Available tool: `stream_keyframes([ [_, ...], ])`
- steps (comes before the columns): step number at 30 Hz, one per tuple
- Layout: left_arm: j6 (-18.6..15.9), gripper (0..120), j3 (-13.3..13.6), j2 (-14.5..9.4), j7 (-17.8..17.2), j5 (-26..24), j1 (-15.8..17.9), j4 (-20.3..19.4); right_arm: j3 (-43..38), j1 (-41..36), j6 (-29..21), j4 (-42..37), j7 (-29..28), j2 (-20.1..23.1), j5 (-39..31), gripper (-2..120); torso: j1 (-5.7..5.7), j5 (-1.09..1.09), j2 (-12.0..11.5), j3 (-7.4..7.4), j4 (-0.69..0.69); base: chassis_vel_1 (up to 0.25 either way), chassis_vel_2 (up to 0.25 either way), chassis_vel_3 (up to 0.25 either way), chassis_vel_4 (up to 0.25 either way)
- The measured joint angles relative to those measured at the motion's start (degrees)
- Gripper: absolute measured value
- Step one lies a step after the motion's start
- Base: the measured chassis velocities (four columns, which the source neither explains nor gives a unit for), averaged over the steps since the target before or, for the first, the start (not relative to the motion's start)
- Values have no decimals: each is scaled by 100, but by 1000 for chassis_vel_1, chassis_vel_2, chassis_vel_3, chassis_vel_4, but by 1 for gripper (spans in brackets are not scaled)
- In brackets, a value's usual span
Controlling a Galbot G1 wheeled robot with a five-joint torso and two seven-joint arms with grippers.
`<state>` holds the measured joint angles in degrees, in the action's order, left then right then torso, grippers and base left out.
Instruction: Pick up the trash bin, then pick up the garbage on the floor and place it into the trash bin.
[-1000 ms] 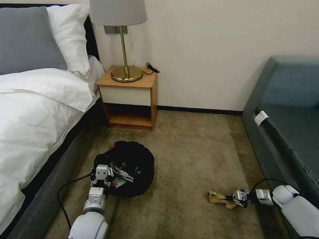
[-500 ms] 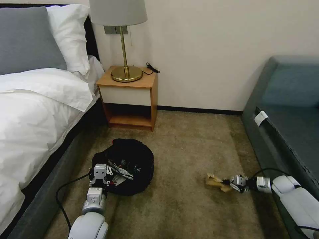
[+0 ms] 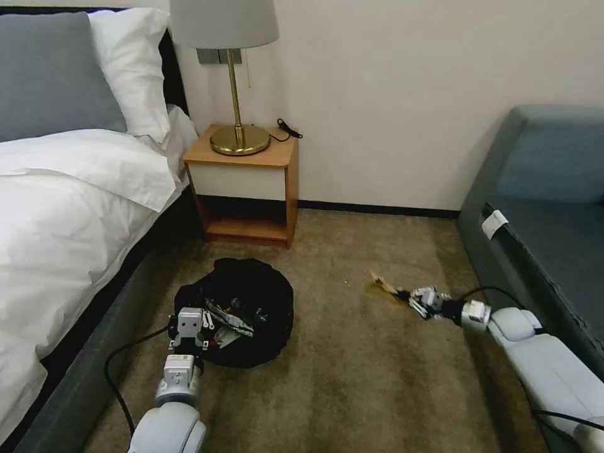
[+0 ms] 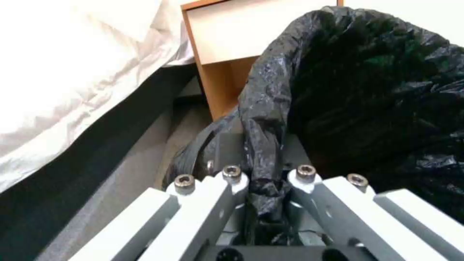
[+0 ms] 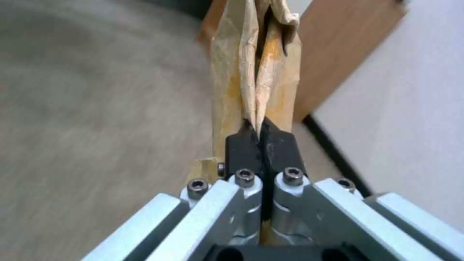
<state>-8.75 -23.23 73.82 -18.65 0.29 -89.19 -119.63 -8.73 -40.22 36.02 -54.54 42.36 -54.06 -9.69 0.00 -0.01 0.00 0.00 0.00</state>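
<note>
Carpet (image 3: pixel 352 371) between bed (image 3: pixel 56 251) and sofa (image 3: pixel 541 251)

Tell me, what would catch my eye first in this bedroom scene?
Probably the two white arms reaching over the carpet. The right gripper holds a crumpled tan paper pinched between its fingers, lifted above the floor near the grey sofa. The left gripper grips the black-bagged rim of the trash bin, which sits beside the bed in front of the wooden nightstand and already holds some wrappers.
</note>
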Motion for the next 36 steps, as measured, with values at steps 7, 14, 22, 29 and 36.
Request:
stream_keyframes([
  [7, 18, 3, -18, -9, -2, 2, -47, -44, 183, 57, -67, -414, -715, -216, -185, 0, 0, 0, 0, 0, 0, 0, 0, 0, 0],
  [14, 44, 3, -23, -15, -9, 44, -107, -126, 369, 77, -237, -1139, -1609, -571, -402, 0, 0, 0, 0, 0, 1, 0, 0, 0, 0],
  [22, 49, 3, -28, 23, -15, 61, -96, -153, 985, -222, -715, -2347, -2258, -760, -981, 0, 0, -1, 0, 0, 0, 0, 0, 0, 0],
  [29, 71, 3, -55, 9, -11, 69, -92, -153, 1440, -471, -835, -2797, -2443, -992, -1027, 0, 0, -1, 0, 0, 0, 0, 0, 0, 0],
  [36, 73, 3, -68, 28, -10, 67, -92, -136, 1685, -650, -848, -2912, -2465, -1373, -854, 0, 0, 0, 0, 0, -1, 0, 0, 0, 0],
])
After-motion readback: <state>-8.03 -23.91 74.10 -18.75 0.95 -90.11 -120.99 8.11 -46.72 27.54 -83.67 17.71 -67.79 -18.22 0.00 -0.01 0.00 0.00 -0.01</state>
